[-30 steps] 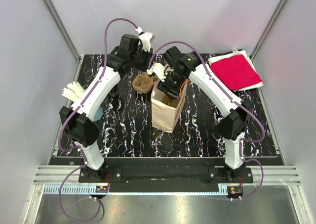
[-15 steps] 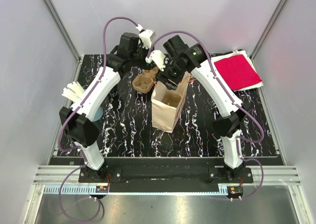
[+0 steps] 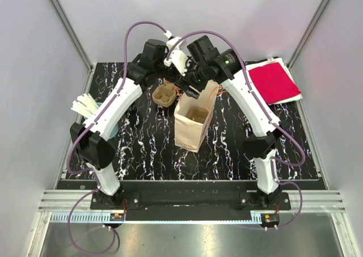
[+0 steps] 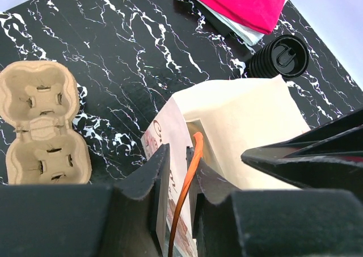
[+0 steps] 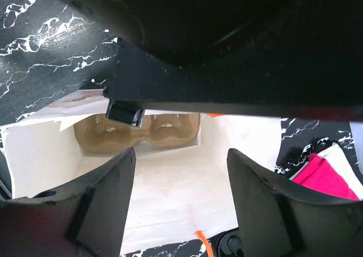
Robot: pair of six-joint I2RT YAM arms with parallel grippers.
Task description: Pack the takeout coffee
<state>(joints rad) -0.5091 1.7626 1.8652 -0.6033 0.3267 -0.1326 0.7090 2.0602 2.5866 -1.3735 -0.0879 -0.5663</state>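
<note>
A brown paper bag (image 3: 191, 126) stands open mid-table, with one cardboard cup carrier (image 5: 139, 133) lying inside it. A second carrier (image 3: 164, 94) lies on the table to its left, also seen in the left wrist view (image 4: 42, 123). My left gripper (image 4: 177, 155) is shut on the bag's orange handle (image 4: 194, 149) at the bag's rim (image 4: 238, 92). My right gripper (image 5: 180, 172) is open and empty above the bag's mouth (image 5: 170, 194). A black-lidded coffee cup (image 4: 282, 57) stands on the table beyond the bag.
A red cloth (image 3: 271, 81) lies on white papers at the back right. White sticks or napkins (image 3: 85, 105) and a blue item (image 3: 112, 129) sit at the left edge. The two wrists crowd together above the bag's far side.
My right gripper has risen out of the bag and drawn back, leaving the carrier inside. The left arm has shifted slightly right, still at the bag's rim.
</note>
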